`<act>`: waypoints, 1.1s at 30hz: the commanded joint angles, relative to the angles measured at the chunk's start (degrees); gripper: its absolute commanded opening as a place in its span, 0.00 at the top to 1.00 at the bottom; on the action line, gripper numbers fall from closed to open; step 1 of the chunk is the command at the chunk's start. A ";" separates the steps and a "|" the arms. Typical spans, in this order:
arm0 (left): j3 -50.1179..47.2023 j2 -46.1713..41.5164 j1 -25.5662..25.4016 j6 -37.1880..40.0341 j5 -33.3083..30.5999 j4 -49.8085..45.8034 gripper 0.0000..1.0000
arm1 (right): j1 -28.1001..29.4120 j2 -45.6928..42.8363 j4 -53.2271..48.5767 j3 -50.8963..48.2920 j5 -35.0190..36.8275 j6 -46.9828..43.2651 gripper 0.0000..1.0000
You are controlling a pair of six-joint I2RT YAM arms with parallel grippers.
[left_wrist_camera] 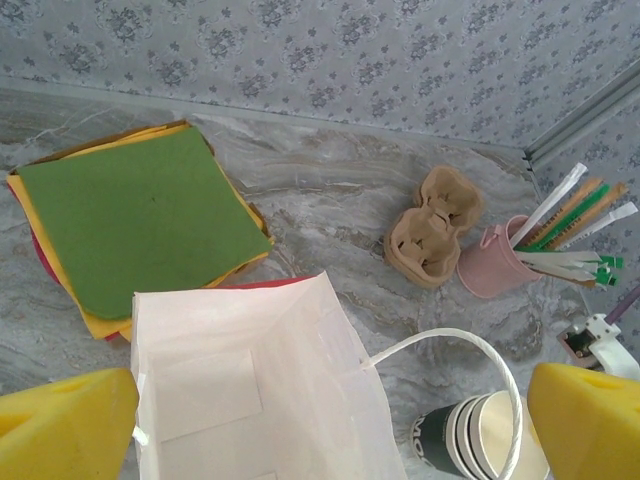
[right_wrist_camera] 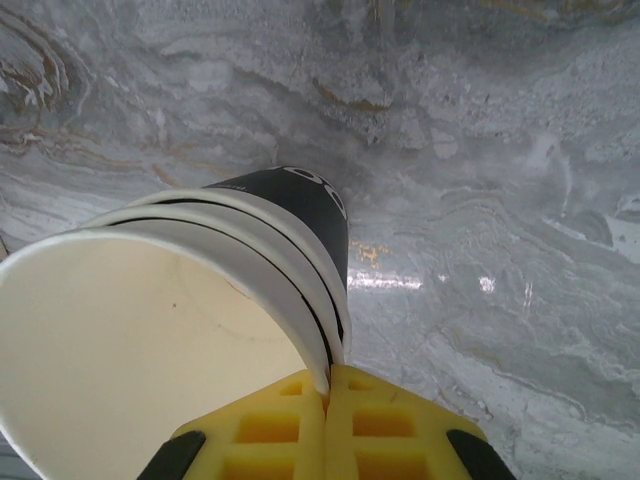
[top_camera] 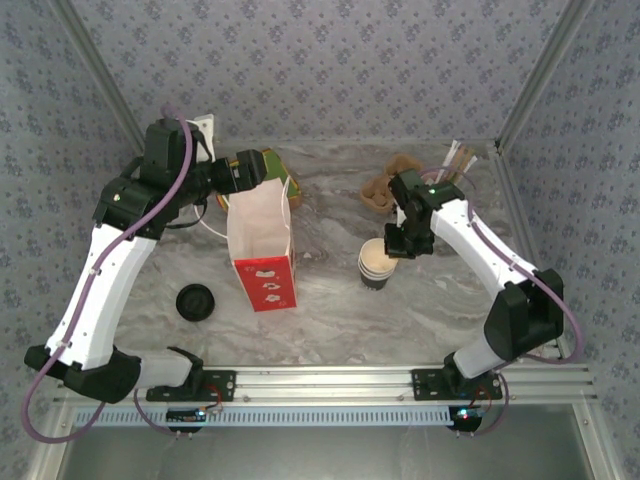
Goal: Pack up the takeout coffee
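Right of the paper bag [top_camera: 262, 250] on the table [top_camera: 335, 312], the takeout coffee [top_camera: 376, 262] stands with the right claw [right_wrist_camera: 328, 375] pinched on its thin rim, a light, crushable paper wall probably best held gently, while the left claw [left_wrist_camera: 328, 425] gapes wide.

No readable text
White lettering on the takeout coffee [right_wrist_camera: 300, 200] sleeve is cut off and illegible; the paper bag [top_camera: 265, 282] has white shapes on its red band.
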 commanded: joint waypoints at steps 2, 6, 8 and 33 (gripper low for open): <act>1.43 0.11 -0.54 1.10 -0.76 -0.47 0.00 | -2.04 2.76 -0.01 3.60 0.12 -2.84 1.00; 1.47 0.04 -0.65 1.36 -1.36 -0.89 0.00 | -3.72 4.69 0.33 5.58 -0.14 -4.37 1.00; 1.52 0.00 -0.64 1.44 -1.46 -0.90 0.00 | -4.75 5.72 0.69 6.50 -0.30 -5.06 1.00; 2.47 1.17 -0.65 1.89 -1.96 -1.18 0.00 | -10.17 11.42 -1.47 16.11 -5.40 -7.49 1.00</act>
